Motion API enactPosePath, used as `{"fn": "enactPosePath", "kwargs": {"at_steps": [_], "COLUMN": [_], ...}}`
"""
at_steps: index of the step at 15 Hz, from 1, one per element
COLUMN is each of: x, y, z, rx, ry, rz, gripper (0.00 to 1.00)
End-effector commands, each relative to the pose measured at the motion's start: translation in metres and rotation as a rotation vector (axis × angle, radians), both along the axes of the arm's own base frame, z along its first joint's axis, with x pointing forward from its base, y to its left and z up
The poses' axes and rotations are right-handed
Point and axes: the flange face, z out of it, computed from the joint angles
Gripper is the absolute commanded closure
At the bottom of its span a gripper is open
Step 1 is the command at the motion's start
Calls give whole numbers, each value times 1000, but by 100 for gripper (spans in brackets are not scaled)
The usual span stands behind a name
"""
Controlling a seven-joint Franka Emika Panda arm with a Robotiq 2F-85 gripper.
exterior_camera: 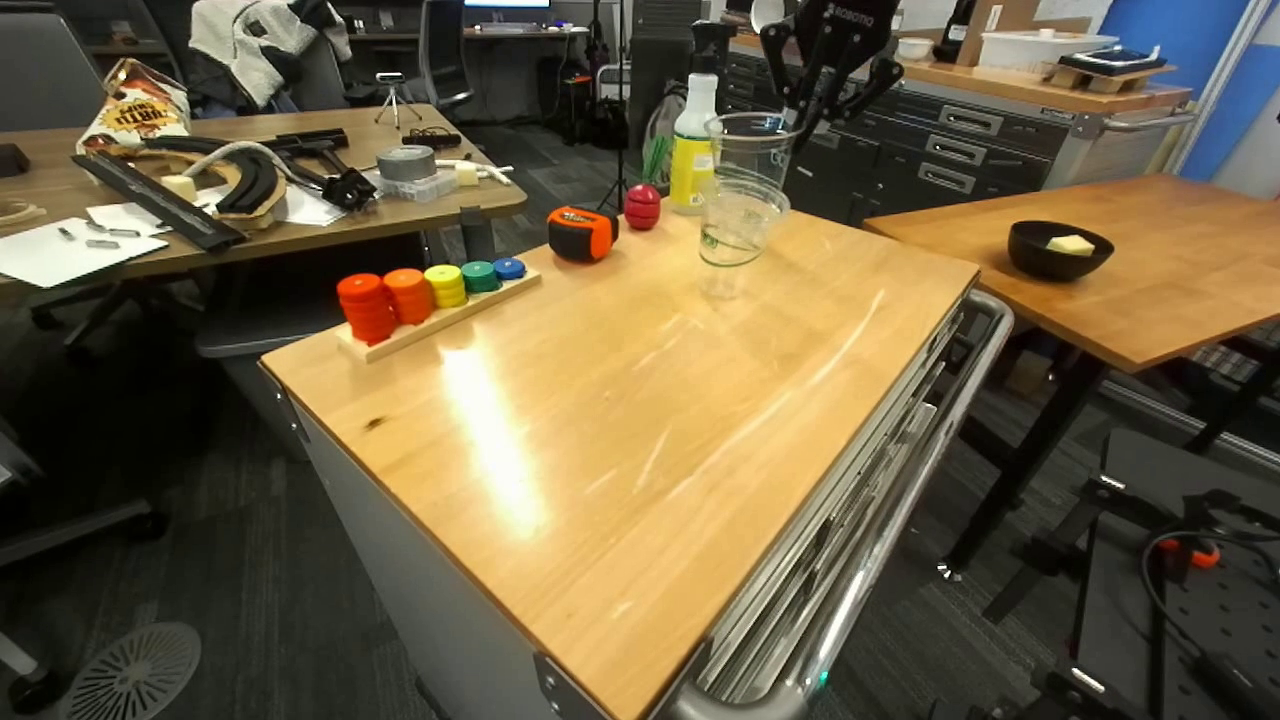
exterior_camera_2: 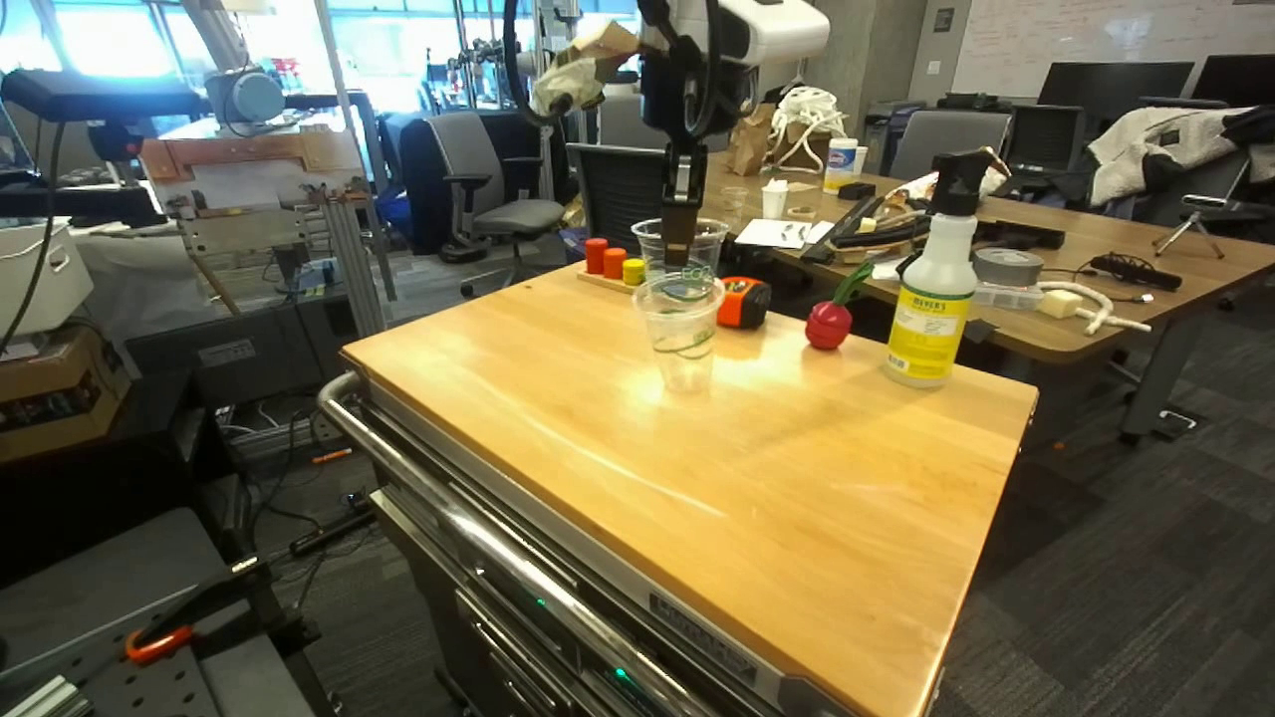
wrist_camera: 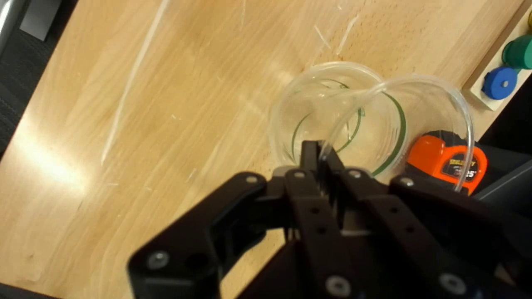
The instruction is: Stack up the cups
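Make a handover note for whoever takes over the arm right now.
Hand: shut on the rim of the upper clear cup.
Cups: lower clear cup upright on the cart top; the upper one above it, apparently partly inside. Whether more cups are nested there, I can't tell.
Done: upper cup gripped and lined up over the lower.
Left: probably ease it down until seated, open, back off.

My jointed, two-fingered gripper (wrist_camera: 319,153) was black. The clear, colourless, tapered cups (exterior_camera_2: 685,334) carried green bands. Pale streaks crossed my flat, honey-brown wooden tabletop (exterior_camera: 600,440). The boxy tape measure (exterior_camera: 582,236) was orange and black. Stacked round discs (exterior_camera: 445,286) ran red, orange, yellow, green, blue. The tall spray bottle (exterior_camera_2: 933,299) was white, yellow and black.
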Motion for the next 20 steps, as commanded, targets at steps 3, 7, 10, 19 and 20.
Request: {"fn": "enactPosePath", "kwargs": {"at_steps": [3,7,10,19,20], "x": [7,8,9,-30,-37], "y": [9,10,10,34,38], "z": [-22,-16,2,88,101], "rx": [39,45,28,36,39], "ry": [20,12,-11,99,99], "rz": [30,42,41,386,440], "gripper": [70,46,23,0,0]}}
